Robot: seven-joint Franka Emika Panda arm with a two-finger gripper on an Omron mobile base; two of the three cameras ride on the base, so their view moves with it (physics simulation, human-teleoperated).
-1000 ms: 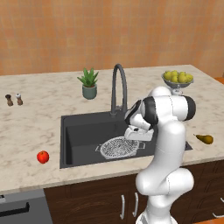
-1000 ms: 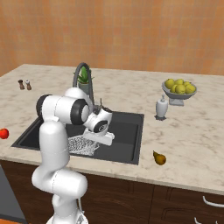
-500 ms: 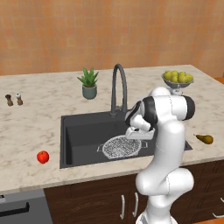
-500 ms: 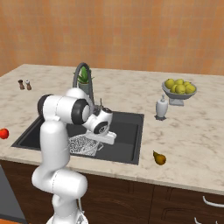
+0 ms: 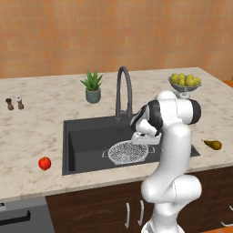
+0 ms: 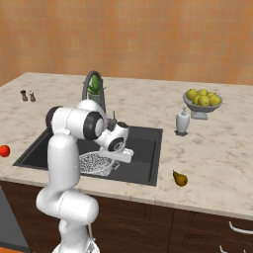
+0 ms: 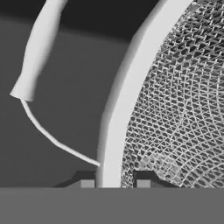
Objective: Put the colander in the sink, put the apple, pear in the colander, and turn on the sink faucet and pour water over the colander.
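Over the last second little has shifted: the tool stays clenched on the rim of the colander, which now sits low in the sink, near its middle. Judging by that, the first step is all but done and only letting go remains. The apple waits on the surface left of the basin, the pear far right. The faucet arches just behind the arm; a potted plant and a fruit bowl stand clear
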